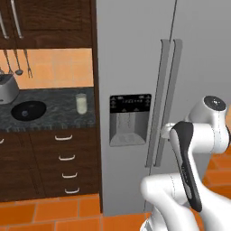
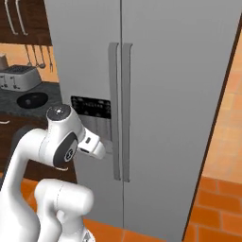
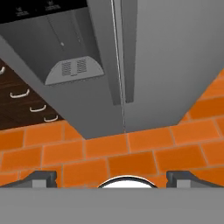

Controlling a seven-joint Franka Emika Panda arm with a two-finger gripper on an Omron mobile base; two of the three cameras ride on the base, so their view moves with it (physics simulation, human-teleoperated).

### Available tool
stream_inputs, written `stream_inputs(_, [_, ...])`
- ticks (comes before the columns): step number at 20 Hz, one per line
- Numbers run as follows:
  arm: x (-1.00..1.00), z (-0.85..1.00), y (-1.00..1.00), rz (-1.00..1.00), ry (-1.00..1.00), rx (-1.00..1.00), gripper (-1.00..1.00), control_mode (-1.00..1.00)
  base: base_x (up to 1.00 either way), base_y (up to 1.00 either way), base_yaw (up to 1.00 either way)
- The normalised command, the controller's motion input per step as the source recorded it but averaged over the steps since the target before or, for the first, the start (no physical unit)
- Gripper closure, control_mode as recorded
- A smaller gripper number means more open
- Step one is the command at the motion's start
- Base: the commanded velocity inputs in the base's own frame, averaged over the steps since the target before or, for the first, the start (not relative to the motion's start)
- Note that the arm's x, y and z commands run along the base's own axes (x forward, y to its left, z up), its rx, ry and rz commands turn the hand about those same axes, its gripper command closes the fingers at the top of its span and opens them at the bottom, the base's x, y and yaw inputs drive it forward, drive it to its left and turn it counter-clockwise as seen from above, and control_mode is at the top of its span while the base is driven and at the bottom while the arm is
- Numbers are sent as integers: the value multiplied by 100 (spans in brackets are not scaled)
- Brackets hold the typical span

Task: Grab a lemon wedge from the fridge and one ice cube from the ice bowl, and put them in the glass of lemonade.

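The arm (image 1: pixel 198 149) in front of the fridge (image 1: pixel 135 67) is glossy white, built of thick rounded tube segments with bulbous joints. A dark grey, almost black, inlay runs as a long tapering strip along one link, and a similar dark oval patch sits on the elbow housing in the right base view; the joint cap nearest the fridge's handles is a dark grey disc set in the white housing. At the gripper (image 3: pixel 112 178), two small dark grey finger tips (image 3: pixel 39 178) show as blocky, angular wedges.
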Motion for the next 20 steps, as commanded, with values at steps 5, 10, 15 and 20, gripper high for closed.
stream_inputs(5, [0,0,0,0,0,0,-100,100,-64,14,-13])
stream_inputs(10, [0,0,0,0,0,0,-100,100,-1,23,-25])
stream_inputs(15, [0,0,0,0,0,0,-100,100,-57,-4,-4])
stream_inputs(20, [0,0,0,0,0,0,-100,100,-13,0,0])
